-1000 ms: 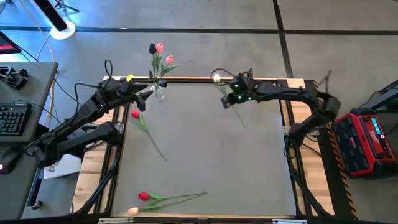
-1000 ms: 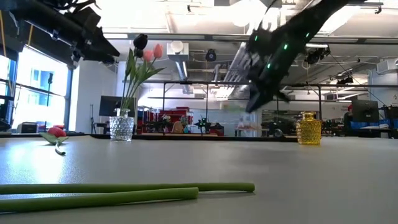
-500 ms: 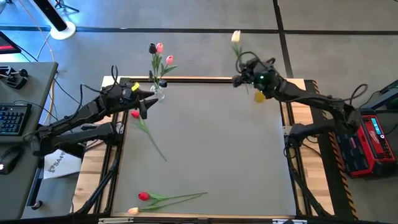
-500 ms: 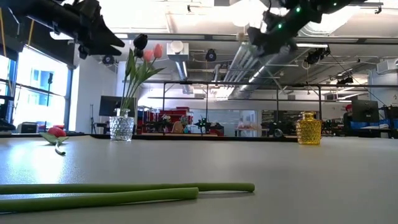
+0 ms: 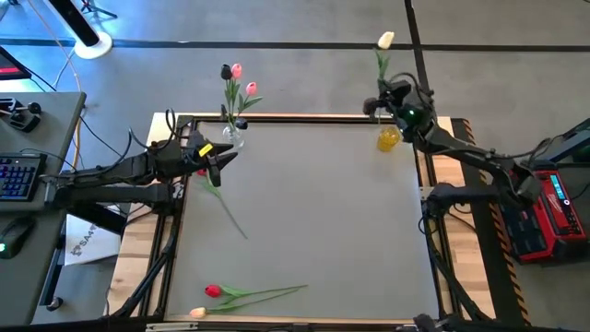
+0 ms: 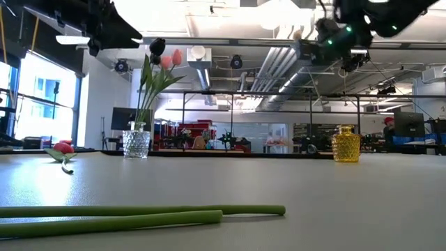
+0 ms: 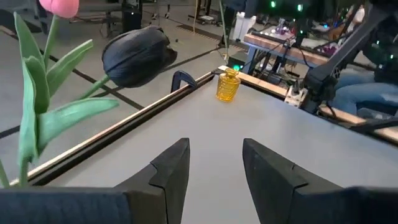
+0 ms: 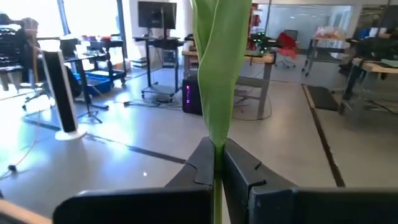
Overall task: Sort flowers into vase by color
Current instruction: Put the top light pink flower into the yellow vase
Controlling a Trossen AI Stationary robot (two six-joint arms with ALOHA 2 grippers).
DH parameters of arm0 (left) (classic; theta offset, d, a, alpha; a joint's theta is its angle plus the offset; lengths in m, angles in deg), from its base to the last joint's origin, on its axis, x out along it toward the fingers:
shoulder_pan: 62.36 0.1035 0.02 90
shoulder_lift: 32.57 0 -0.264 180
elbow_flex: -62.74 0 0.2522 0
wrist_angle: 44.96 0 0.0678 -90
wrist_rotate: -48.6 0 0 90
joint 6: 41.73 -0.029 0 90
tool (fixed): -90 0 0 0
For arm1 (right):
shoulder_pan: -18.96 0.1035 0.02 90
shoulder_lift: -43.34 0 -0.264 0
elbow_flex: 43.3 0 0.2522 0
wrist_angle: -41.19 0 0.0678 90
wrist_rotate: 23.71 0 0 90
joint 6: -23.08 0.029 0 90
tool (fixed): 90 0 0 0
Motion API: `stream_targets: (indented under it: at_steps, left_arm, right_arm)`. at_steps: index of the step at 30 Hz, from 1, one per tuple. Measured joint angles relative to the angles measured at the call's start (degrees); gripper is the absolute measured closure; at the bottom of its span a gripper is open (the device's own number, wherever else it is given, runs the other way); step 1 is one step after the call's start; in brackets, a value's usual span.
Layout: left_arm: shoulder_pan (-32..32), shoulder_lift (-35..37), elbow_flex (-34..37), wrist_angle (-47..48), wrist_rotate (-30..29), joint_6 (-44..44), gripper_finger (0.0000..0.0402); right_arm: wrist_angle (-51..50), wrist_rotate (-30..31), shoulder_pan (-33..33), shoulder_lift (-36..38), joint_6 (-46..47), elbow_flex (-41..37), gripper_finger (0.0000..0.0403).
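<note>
Cream-yellow tulip (image 5: 385, 41) is held upright above the yellow vase (image 5: 388, 139), its stem pinched between the fingers of the right gripper (image 5: 387, 95). The stem end should be centred over the vase's narrow mouth and lowered straight before release. Beside the clear vase (image 5: 234, 137), well apart from the yellow vase, the left gripper (image 7: 211, 168) is held empty with fingers spread.

The right gripper (image 5: 380, 103) is raised above the yellow vase (image 5: 388, 139), fingers closed on a flower stem (image 8: 217, 99). The left gripper (image 5: 218, 158) hovers near the clear vase (image 5: 235, 136), fingers apart.
</note>
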State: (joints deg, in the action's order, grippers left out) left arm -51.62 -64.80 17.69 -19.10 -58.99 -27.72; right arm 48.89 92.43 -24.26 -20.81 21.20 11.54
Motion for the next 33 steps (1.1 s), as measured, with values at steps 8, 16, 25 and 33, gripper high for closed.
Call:
stream_targets:
  at_steps: [8,16,25,33]
  left_arm:
    - [-3.4,-1.1,0.0,-0.6,-5.0,0.9,0.0265]
    - [-3.4,-5.0,0.0,-2.7,-5.5,1.0,0.0265]
    - [-3.5,-9.3,0.0,-4.6,-4.9,2.4,0.0265]
    - [-5.3,-10.2,0.0,-6.3,-4.7,2.4,0.0265]
  right_arm:
    - [1.8,-1.8,-1.1,5.5,-2.4,-7.3,0.0403]
    - [-1.0,1.9,-2.8,8.1,-6.1,-7.3,0.0403]
    - [-2.0,-3.1,-6.9,5.9,-5.3,-7.3,0.0403]
    - [2.9,-5.5,-8.2,3.1,-2.7,-9.9,0.0403]
